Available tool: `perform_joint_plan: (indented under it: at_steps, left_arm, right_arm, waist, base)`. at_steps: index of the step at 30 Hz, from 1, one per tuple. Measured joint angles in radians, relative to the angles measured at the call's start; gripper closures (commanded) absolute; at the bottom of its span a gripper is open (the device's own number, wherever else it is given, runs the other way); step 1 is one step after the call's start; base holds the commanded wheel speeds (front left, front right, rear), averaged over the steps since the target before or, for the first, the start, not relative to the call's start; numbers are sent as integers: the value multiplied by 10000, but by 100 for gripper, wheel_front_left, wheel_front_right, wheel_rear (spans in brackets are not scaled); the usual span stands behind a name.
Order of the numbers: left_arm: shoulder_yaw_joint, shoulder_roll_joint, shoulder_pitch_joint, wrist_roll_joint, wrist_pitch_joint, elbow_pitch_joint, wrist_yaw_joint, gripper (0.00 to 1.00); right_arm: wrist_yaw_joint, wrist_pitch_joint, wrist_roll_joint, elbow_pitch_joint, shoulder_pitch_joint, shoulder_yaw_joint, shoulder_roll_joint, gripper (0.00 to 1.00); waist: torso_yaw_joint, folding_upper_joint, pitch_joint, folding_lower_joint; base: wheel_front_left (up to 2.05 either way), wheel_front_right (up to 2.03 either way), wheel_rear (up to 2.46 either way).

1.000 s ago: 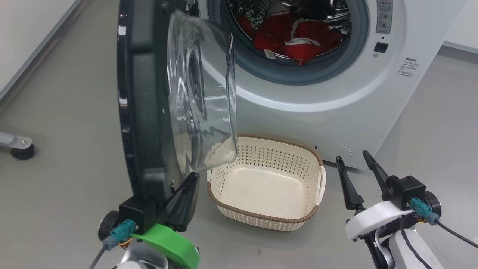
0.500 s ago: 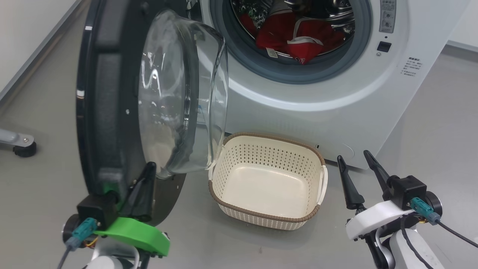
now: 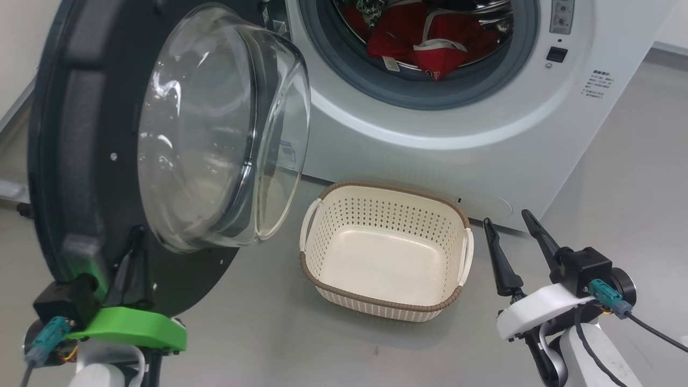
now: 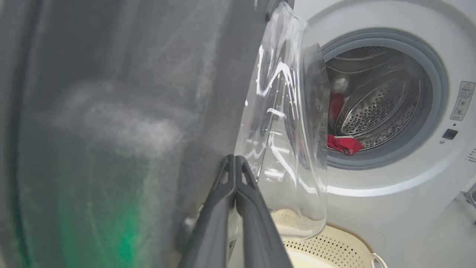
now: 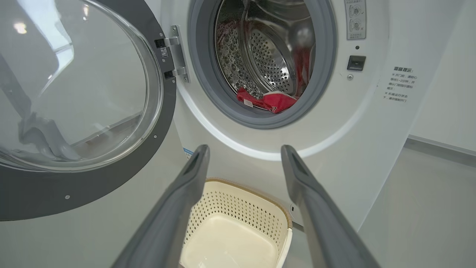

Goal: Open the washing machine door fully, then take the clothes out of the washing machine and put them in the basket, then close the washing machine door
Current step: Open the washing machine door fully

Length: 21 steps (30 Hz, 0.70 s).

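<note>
The washing machine stands with its door swung out to the left, the clear glass bowl bulging toward me. Red clothes with white trim lie in the steel drum, also visible as clothes and clothes. The cream basket sits empty on the floor below the opening. My left gripper is shut, fingertips pressed together against the door's dark inner face beside the glass. My right gripper hovers open right of the basket, holding nothing, its fingers framing the basket.
The door's hinge is at the left of the drum opening. A grey stand leg lies on the floor behind the door's left edge. A pale wall runs along the left. Grey floor stretches to the machine's right.
The door has swung further open to the left, and my left gripper has moved left with it, staying against its inner face. The right gripper has barely moved.
</note>
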Motion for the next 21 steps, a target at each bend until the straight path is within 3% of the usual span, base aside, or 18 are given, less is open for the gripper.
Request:
perform_joint_plan:
  at_steps: [21]
  left_arm:
    - [1530,493,-1180,-424,-583,1822,77,100]
  right_arm:
    - [6,0,-178,-27,-389,-98,-4,0]
  waist:
    - [-121,0,622,0]
  base:
    - [0,0,0]
